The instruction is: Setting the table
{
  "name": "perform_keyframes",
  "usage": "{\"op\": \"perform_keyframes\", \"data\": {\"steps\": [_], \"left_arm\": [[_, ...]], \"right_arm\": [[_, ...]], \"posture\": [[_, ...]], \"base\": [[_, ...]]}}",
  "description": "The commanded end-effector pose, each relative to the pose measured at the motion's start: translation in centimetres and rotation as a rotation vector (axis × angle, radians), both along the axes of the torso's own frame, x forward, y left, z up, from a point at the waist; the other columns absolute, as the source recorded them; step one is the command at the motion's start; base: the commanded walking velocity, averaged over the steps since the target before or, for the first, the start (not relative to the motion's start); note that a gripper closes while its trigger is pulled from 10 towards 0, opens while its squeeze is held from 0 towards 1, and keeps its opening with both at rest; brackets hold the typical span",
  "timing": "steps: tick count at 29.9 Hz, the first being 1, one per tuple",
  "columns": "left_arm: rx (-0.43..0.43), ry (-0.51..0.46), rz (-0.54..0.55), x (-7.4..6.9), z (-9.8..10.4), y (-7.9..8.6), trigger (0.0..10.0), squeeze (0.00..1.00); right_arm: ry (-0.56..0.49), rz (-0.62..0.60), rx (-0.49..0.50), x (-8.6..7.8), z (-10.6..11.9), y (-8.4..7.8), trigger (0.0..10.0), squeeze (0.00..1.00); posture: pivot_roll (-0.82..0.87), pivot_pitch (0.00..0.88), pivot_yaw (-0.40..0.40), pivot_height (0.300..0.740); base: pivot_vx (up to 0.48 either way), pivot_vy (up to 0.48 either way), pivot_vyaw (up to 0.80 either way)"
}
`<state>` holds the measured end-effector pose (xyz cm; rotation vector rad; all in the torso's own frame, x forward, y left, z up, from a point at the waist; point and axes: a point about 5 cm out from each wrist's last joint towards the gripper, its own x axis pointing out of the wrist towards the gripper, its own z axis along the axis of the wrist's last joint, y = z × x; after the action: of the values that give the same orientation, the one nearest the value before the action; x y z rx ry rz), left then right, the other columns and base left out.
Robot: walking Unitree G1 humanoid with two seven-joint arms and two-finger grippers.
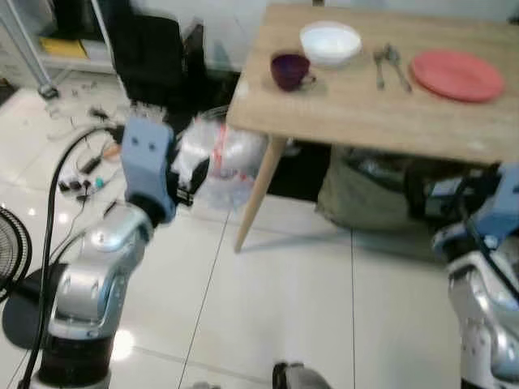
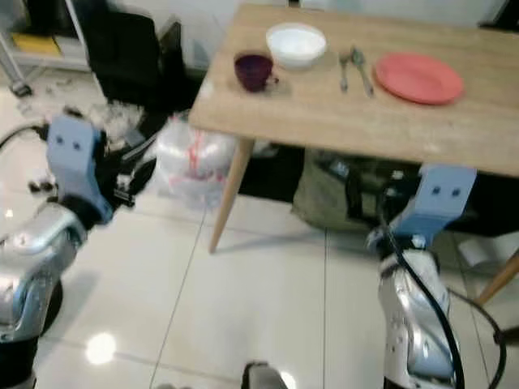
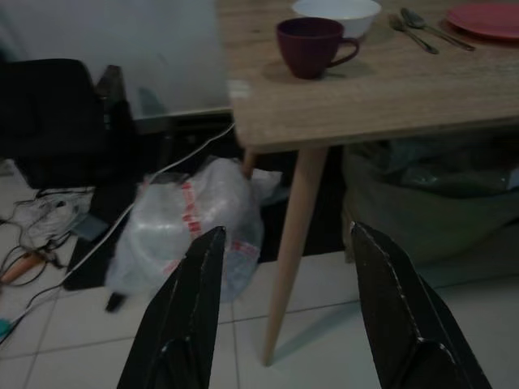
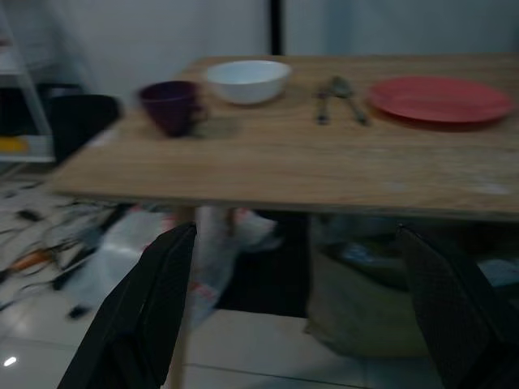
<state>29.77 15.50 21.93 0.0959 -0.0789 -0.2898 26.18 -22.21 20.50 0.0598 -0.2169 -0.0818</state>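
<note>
Both pincers hang released and empty, below counter height. The left pincer (image 3: 280, 316) faces the counter (image 1: 357, 113) leg, with the purple cup (image 3: 310, 46) above and ahead near the corner. Beyond the right pincer (image 4: 296, 308) sit the white bowl (image 4: 247, 79), two spoons (image 4: 336, 97) and the red plate (image 4: 442, 99), all well apart from it. I judge this an approach: step closer, raise both arms clear of the edge, then reach.

1. Stood on a wooden table (image 2: 365, 113): purple cup (image 2: 254, 70), white bowl (image 2: 296, 44), two spoons (image 2: 354, 69), red plate (image 2: 418, 78).
2. Lay beneath, on pale tiles: clear plastic bag (image 2: 190, 166), dark green sack (image 2: 340, 190).
3. Hung low: both silver arms.
</note>
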Motion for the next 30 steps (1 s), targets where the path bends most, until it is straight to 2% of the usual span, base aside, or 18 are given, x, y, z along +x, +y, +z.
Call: {"op": "perform_keyframes", "data": {"steps": [1,30], "left_arm": [[0.006,0.011,0.006,0.01,-0.27,0.21,10.0,0.0],[0.001,0.008,-0.007,0.14,-0.22,-0.14,10.0,0.0]], "right_arm": [[0.009,-0.005,0.011,-0.14,-0.3,-0.07,10.0,0.0],[0.02,-0.012,0.004,-0.23,-0.48,-0.28,10.0,0.0]], "posture": [[-0.14,0.061,0.077,0.74],[-0.15,0.068,0.075,0.74]], "base": [[-0.334,0.0,0.0],[-0.334,0.0,0.0]]}}
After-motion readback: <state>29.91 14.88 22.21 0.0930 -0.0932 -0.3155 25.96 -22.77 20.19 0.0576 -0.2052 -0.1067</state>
